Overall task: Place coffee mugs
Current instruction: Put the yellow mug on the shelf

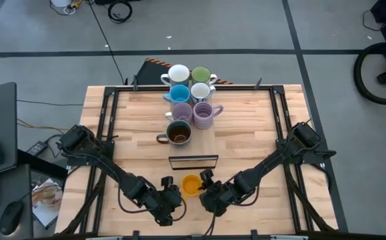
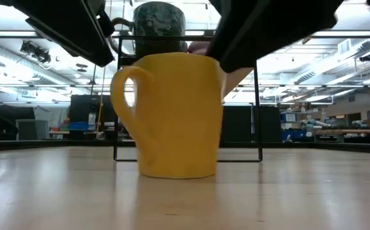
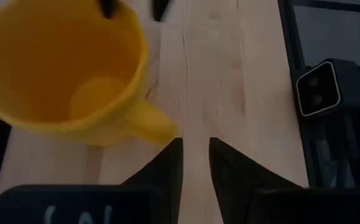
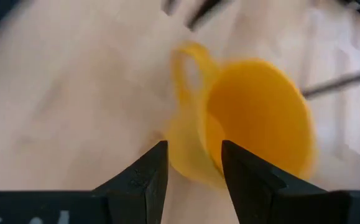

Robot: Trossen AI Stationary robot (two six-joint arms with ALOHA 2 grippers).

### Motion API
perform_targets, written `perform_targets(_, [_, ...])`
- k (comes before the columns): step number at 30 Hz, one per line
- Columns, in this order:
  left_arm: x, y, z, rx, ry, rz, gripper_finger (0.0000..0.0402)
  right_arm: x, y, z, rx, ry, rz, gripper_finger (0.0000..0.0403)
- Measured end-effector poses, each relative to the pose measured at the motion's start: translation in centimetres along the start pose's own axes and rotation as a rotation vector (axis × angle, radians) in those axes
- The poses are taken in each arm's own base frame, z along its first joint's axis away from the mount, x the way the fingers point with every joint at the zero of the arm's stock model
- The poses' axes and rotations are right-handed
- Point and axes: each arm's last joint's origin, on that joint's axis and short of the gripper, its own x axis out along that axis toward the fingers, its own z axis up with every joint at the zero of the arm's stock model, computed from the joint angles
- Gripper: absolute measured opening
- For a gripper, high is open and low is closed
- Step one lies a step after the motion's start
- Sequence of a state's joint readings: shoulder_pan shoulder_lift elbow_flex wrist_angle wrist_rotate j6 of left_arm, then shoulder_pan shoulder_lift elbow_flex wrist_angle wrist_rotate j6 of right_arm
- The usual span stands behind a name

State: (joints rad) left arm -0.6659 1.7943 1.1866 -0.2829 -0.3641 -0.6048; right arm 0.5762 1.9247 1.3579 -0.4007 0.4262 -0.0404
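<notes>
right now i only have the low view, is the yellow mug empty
observer: yes, the left wrist view looks down into the orange-yellow mug and it holds nothing.
operator: is the right end effector holding it
observer: no, the right end effector is open, with the mug just ahead of it.
operator: where are the other mugs
observer: the other seven mugs stand clustered at the table's far edge, the dark brown mug nearest.

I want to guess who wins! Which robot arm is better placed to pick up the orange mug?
Probably the right. The right gripper is open and aimed at the side of the orange mug. The left gripper sits just beside the handle, with its fingers nearly together and pointing past the mug.
</notes>
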Motion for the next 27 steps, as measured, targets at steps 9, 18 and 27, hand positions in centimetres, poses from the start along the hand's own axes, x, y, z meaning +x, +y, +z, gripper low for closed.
perform_targets(9, [0.0,0.1,-0.1,-0.002,0.009,0.002,0.0084,-0.5,-0.4,1.2,-0.004,-0.061,0.030,0.0155])
perform_targets(18, [0.0,0.5,0.3,-0.059,0.121,-0.085,0.0084,-0.6,-1.7,1.3,0.017,-0.004,0.089,0.0148])
perform_targets(27, [-1.1,0.1,0.3,-0.071,0.188,-0.176,0.0084,0.7,-2.0,0.5,0.012,0.060,0.133,0.0093])
